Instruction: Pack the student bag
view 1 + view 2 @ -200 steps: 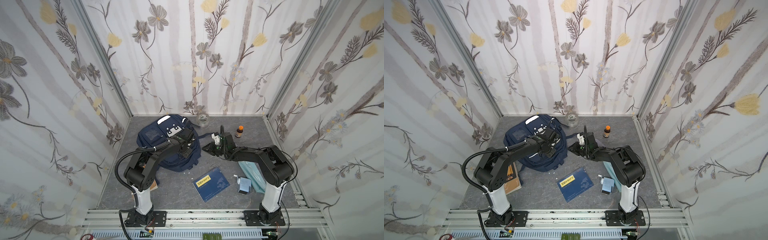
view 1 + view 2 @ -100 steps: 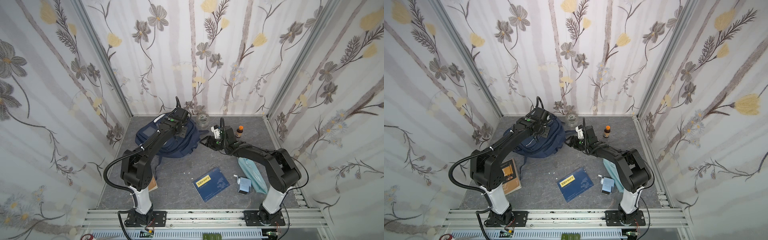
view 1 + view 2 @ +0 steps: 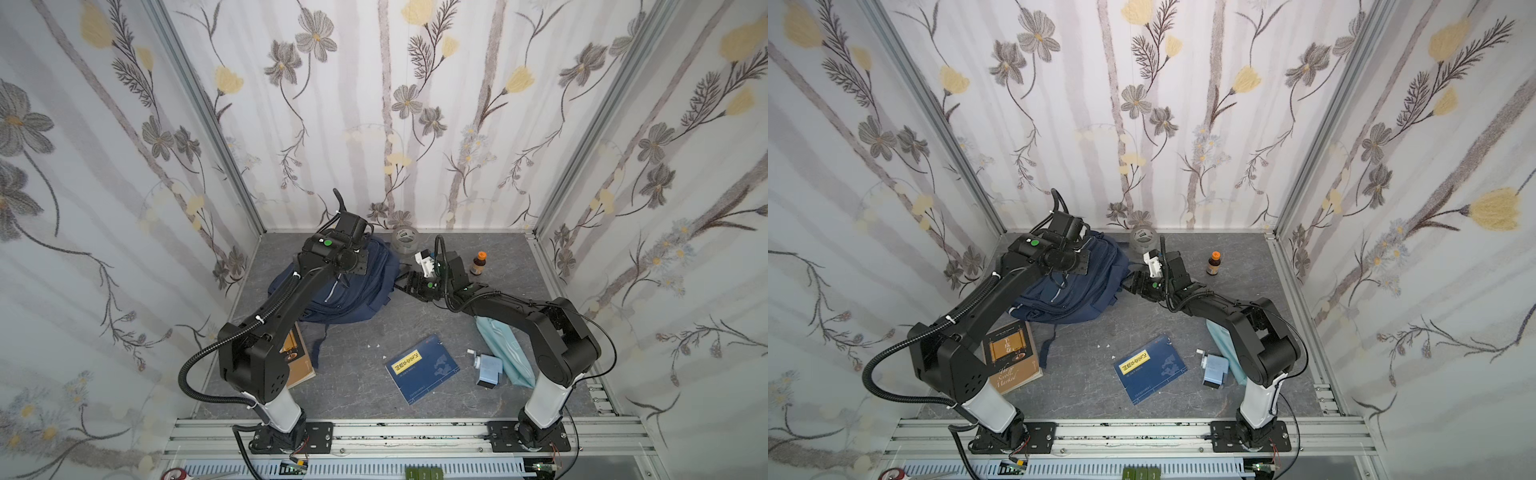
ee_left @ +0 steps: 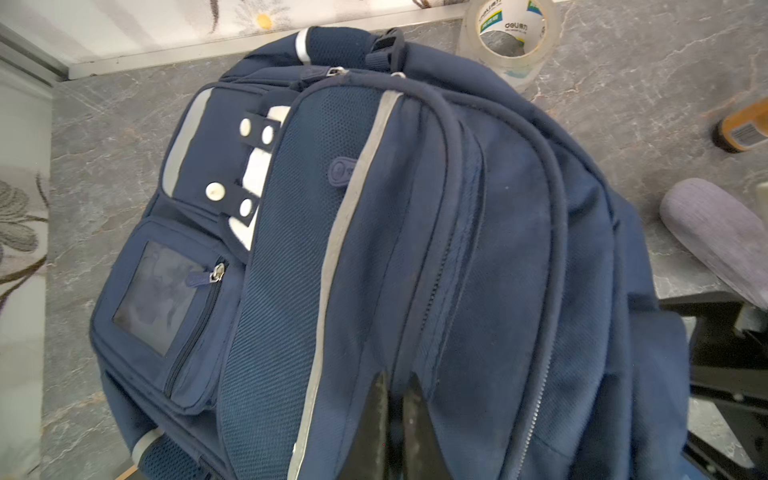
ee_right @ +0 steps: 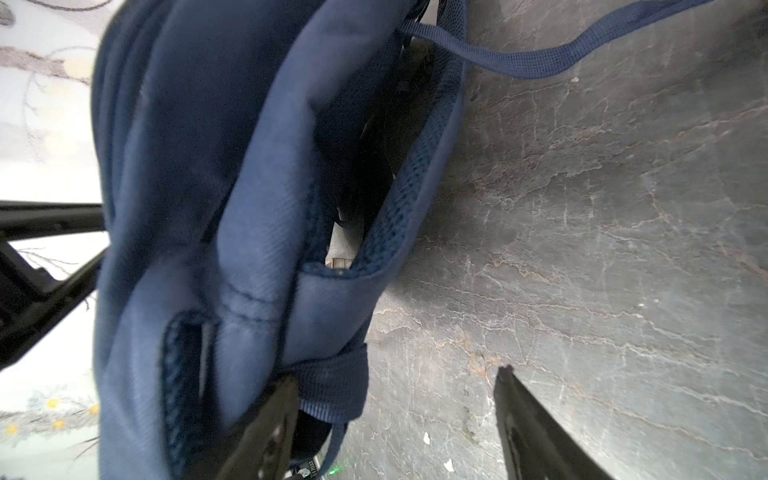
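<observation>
The student bag, navy with grey stripe trim, slumps at the back left of the floor in both top views. My left gripper is shut on a fold of the bag's fabric near its top and holds that part raised; from above its wrist hides the fingers. My right gripper stands open at the bag's right side. One of its fingers lies against a dark strap; the other is over bare floor. In a top view the right gripper sits just right of the bag.
A clear tape roll and a brown bottle stand near the back wall. A blue booklet, a teal pouch and a small pale blue box lie front right. A brown book lies front left.
My left gripper has pulled the bag's top up and toward the back wall. My right gripper has gone from nearly shut to open and shifted slightly back.
</observation>
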You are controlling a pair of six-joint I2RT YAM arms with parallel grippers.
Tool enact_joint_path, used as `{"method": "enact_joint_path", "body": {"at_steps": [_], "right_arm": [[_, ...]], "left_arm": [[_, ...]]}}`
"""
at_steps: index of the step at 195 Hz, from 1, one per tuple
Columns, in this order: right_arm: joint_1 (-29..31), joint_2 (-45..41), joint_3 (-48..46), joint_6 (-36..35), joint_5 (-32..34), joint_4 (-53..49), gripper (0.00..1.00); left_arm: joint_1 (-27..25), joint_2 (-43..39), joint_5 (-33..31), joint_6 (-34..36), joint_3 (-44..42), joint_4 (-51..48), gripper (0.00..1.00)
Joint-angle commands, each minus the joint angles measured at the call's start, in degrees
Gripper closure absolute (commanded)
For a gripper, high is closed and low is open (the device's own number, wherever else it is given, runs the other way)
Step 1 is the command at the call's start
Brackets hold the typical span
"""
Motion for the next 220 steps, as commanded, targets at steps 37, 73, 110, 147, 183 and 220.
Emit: {"method": "enact_joint_path", "body": {"at_steps": [37, 73, 110, 147, 183, 220], "right_arm": [[-3.36, -2.64, -6.09, 6.82, -1.56, 7.43, 0.28], [-7.88, -5.28, -7.15, 3.10, -3.45, 3.45, 0.28], [-7.65, -4.72, -2.88, 2.19, -7.68, 3.13, 0.27], [-7.11, -2.47, -5.42, 10.13, -9.57, 12.82, 0.28], [-5.70, -0.02, -6.97, 19.96, -13.62, 27.56, 0.52], [-4.78, -2.59, -9.48, 23.61, -10.58, 36.86, 0.97]], "left_arm": [[0.00, -12.51, 9.21, 9.10, -15.25, 18.02, 1.00], [0.00, -18.82, 14.16, 16.78, -21.87, 25.00, 1.00], [0.00, -20.41, 16.44, 20.86, -23.10, 27.31, 1.00], [0.10, -23.29, 18.40, 22.68, -25.90, 32.76, 1.00], [0.09, -24.06, 22.06, 23.76, -27.54, 32.53, 1.00], [0.09, -22.45, 15.18, 21.51, -25.35, 25.81, 0.44]]}}
